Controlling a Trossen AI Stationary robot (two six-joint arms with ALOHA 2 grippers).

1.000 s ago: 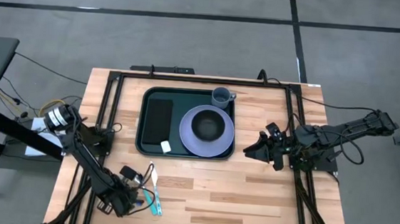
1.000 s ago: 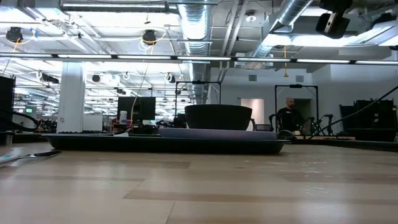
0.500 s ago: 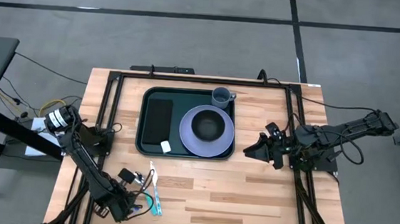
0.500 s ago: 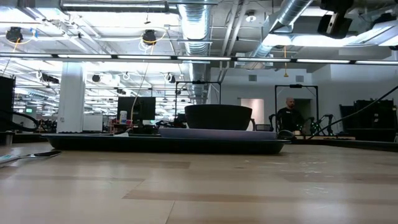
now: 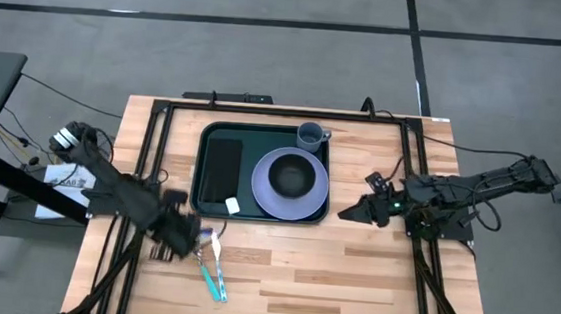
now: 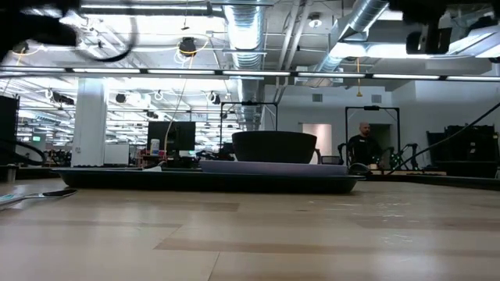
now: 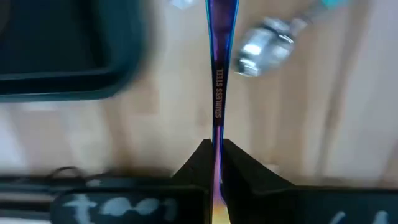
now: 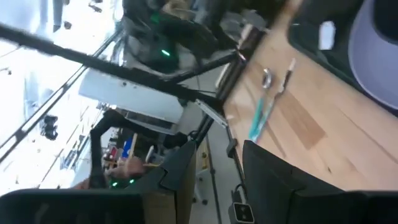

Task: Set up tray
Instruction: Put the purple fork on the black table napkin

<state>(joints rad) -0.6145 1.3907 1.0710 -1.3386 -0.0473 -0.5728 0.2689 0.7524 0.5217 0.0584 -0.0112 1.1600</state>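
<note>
The dark green tray [image 5: 197,196] lies at the table's far middle. It carries a black napkin [image 5: 222,168], a purple plate [image 5: 312,205] with a dark bowl [image 5: 291,178], a cup [image 5: 310,134] and a small white piece [image 5: 233,205]. Just off the tray's near left corner, my left gripper [image 5: 192,238] is shut on a thin iridescent steel utensil [image 7: 217,74]. A teal-handled spoon [image 7: 264,43] and another teal utensil [image 5: 216,277] lie on the wood below it. My right gripper [image 5: 348,215] hovers right of the tray, open and holding nothing. My left gripper pinches the iridescent utensil's handle [image 7: 217,134] between its two fingertips [image 7: 242,165], coming from above and pointing down. The utensil shows its flat, lettered face and runs out past the fingertips, lifted clear of the table.
Bare wood spreads across the near half of the table and right of the tray. Black frame rails [image 5: 157,127] run along the table's left, far and right sides. A person [image 6: 363,144] stands far off in the room behind.
My left gripper has risen from the near left corner and swung toward the far edge, up to the tray's near left corner. It has lifted the iridescent utensil off the wood. The teal utensils stay where they were. My right gripper has rolled at the wrist without moving off.
</note>
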